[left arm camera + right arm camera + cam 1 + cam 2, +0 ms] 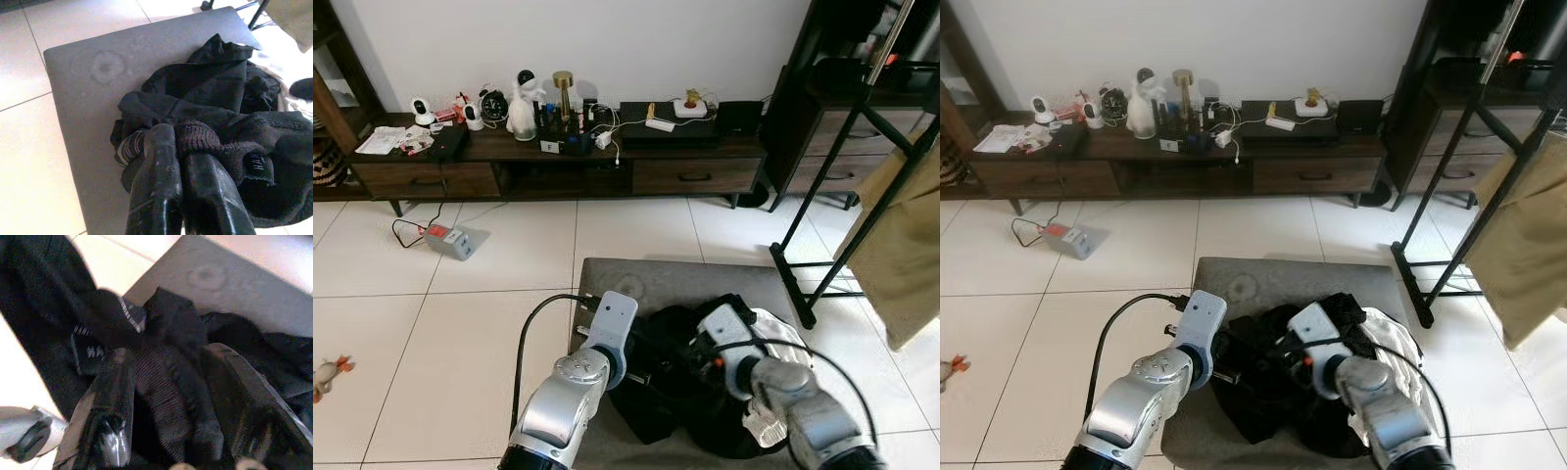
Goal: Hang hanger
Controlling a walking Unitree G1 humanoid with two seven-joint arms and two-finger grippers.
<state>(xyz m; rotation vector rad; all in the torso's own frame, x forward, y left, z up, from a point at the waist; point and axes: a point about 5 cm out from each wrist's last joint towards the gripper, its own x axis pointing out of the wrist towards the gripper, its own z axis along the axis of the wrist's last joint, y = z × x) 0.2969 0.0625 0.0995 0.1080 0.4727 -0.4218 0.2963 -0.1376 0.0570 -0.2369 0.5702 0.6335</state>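
The left end effector [183, 147] is pinched tight on the black garment [215, 103] on the grey cushion [93, 73]. The right end effector [171, 396] is spread around a fold, probably to lift it toward the rack [862, 166].

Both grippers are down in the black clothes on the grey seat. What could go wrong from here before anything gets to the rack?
1. The left gripper is shut on a ribbed edge of the black garment, and the right gripper straddles another fold; lifting may stretch or tangle it.
2. A white garment lies under the pile and might drag off the grey seat.
3. The clothes rack stands to the right with a tan cloth hanging; a raised arm could snag it.
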